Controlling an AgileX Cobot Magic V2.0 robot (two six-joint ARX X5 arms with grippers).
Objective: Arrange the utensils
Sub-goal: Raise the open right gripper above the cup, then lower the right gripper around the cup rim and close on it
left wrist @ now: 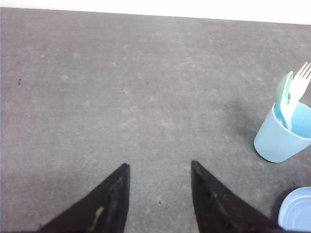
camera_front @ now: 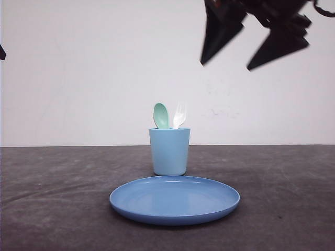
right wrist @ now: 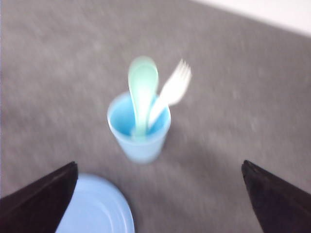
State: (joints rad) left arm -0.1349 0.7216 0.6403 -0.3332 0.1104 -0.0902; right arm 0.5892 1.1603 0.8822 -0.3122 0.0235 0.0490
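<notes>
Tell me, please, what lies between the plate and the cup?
Nothing: in the front view only bare grey table separates the plate from the cup behind it.

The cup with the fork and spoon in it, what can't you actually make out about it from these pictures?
- Handles of the spoon and fork: front view, hidden by the cup wall.
- Fork tines and cup rim: right wrist view, smeared by motion blur.
- Plate: left wrist view, cut off by the frame corner.
- Right pincer: front view, upper part cut off by the top edge.
- Left pincer: left wrist view, its base cut off by the edge.
</notes>
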